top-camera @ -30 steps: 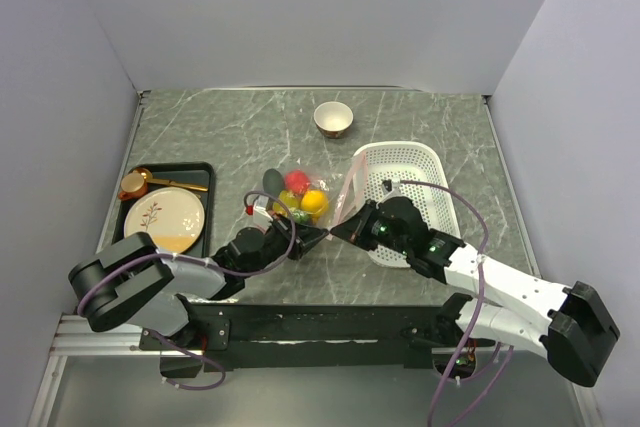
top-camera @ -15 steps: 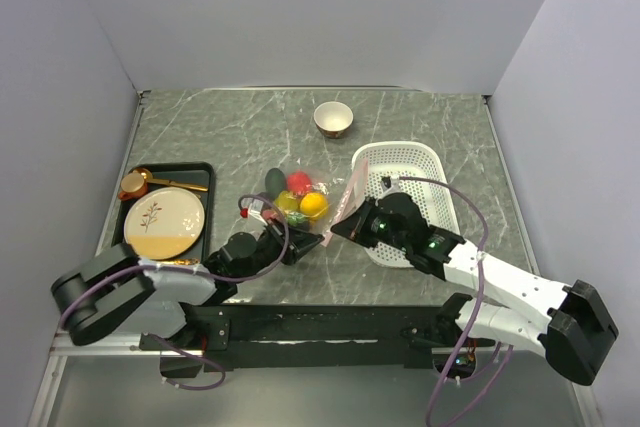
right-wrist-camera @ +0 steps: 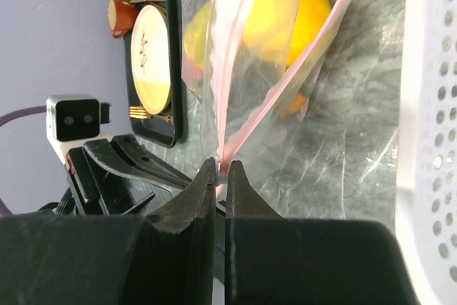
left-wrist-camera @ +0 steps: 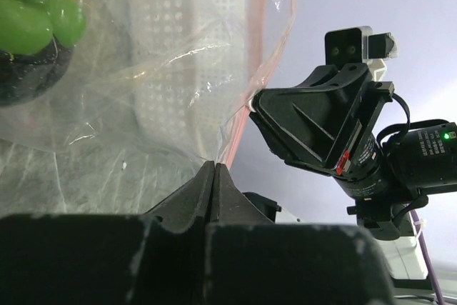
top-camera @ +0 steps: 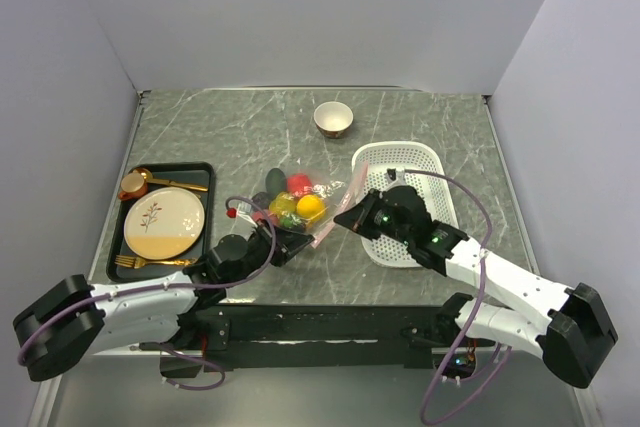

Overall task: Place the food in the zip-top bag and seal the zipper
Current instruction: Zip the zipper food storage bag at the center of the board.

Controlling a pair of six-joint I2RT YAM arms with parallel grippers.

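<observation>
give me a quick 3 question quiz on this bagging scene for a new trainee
1. True or false: the yellow toy fruit lies inside the clear crinkly plastic zip-top bag.
2. What does the right end effector pinch? A) the white basket's rim B) the pale pink zipper strip C) a gold fork
3. Fill in: the left end effector is ____ (open or shut) on the bag's edge.

Key: 1 true; 2 B; 3 shut.
</observation>
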